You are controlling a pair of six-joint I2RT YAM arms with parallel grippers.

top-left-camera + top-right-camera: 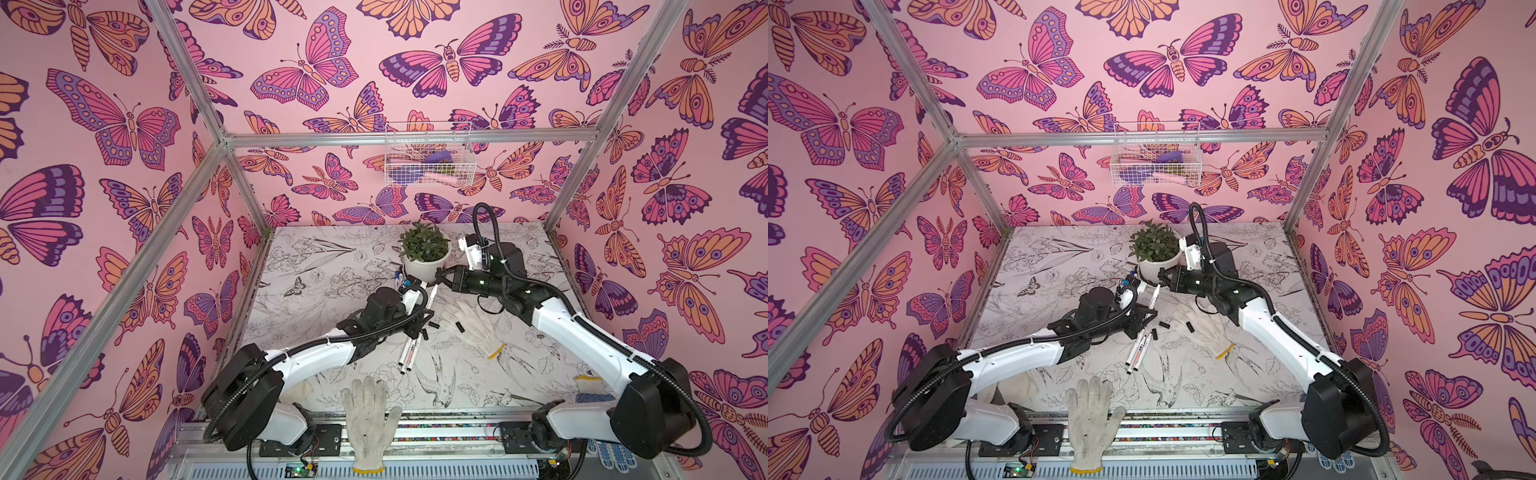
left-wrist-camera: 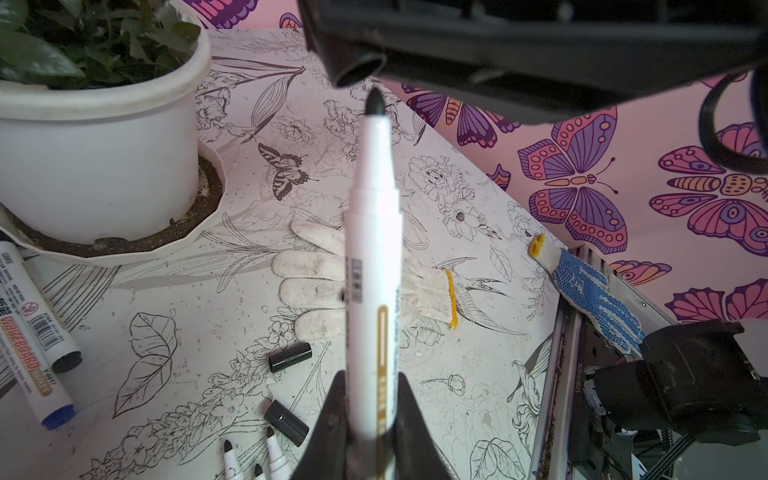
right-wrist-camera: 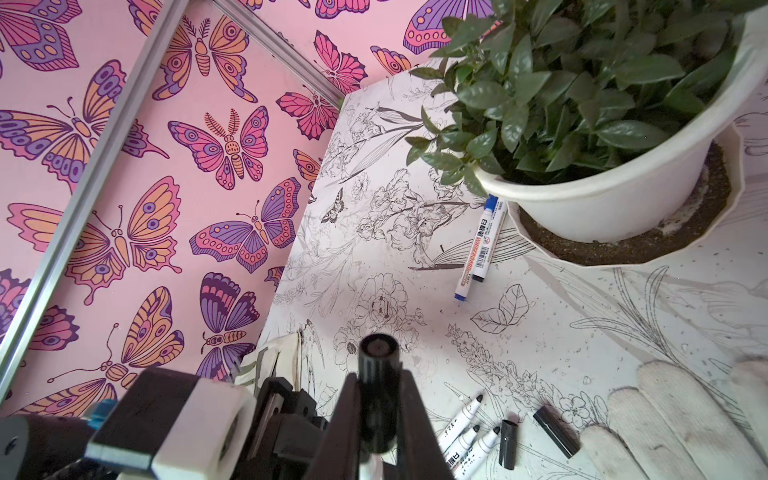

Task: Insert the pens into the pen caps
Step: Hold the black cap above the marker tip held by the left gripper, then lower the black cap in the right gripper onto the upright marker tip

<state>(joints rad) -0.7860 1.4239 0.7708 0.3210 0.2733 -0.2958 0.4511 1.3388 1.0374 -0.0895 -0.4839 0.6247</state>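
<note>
My left gripper [image 2: 370, 378] is clamped on the lower barrel of an uncapped pen [image 2: 374, 232]. My right gripper [image 3: 379, 384] pinches a black pen cap [image 3: 378, 374] by its sides. The two meet in the air just beside the white plant pot [image 2: 104, 166], on the side facing the arms. The black nib sits almost at the cap's open mouth but is not yet inside, as far as I can tell. The pen looks like a light, stiff plastic tube with a smooth, probably slippery barrel. Held this far back from the nib, I judge it could pivot or slide in the jaws when I push, so I want a firm squeeze and a straight push along its axis. The cap is short, hard and light; taking it across the middle leaves the mouth free, which is where I would want it. Two capped pens [image 3: 478, 249] lie just beside the pot. Three uncapped pens [image 3: 469, 432] and loose caps [image 3: 509, 442] lie farther from the pot, near a white glove [image 2: 316, 282].
</note>
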